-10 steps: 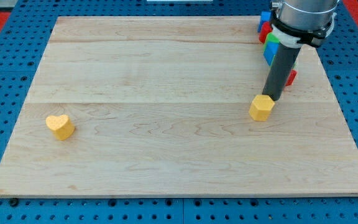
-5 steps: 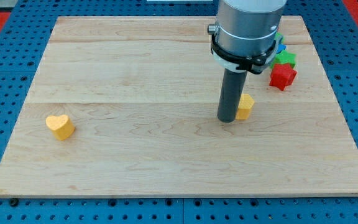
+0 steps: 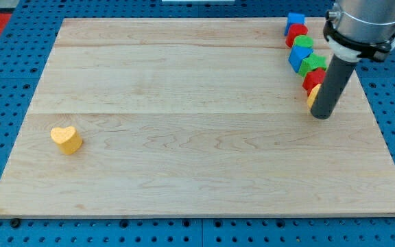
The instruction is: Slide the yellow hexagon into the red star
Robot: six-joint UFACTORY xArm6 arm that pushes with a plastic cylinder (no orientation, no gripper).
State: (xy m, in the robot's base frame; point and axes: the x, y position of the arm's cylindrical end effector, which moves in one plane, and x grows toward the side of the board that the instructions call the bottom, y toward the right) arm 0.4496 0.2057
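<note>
- Yellow hexagon (image 3: 310, 98) sits on the right side of the board (image 3: 184, 82), mostly hidden behind my rod, only a sliver showing at the rod's left edge
- It touches the red star (image 3: 313, 79) just beyond it, towards the far side
- My tip (image 3: 323, 116) rests on the wood just right of and slightly nearer than the hexagon, pressed against it as far as I can tell
- I have no pincer here, just a bare rod that holds nothing
- Beyond the star a chain of blocks runs to the far right corner: green (image 3: 314, 64), blue (image 3: 297, 57), green (image 3: 303, 42), red (image 3: 295, 32), blue (image 3: 295, 19)
- A yellow heart (image 3: 66, 138) lies well apart, near the left edge
</note>
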